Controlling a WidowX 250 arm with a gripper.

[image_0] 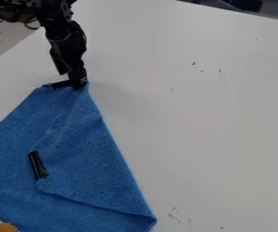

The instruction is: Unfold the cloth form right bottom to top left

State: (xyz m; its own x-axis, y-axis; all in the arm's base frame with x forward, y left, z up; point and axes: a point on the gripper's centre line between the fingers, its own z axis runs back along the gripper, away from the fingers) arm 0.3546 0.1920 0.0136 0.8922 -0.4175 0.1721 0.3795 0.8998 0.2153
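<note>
The black gripper (73,83) is low over the table at the upper left, at the top end of the blue cloth (98,149), and touches or overlaps its edge there. The cloth lies across the lower left. A layer of it is folded over, with the fold running down the right side to a corner near the bottom. The flap's pointed corner lies toward the left, beside a small black object (37,165) resting on the cloth.
The white table (201,118) extends right of the cloth, with small dark marks on it. An orange-yellow item (7,227) with a light rod-like part is at the bottom left. Cables (29,21) lie beyond the table's upper left edge.
</note>
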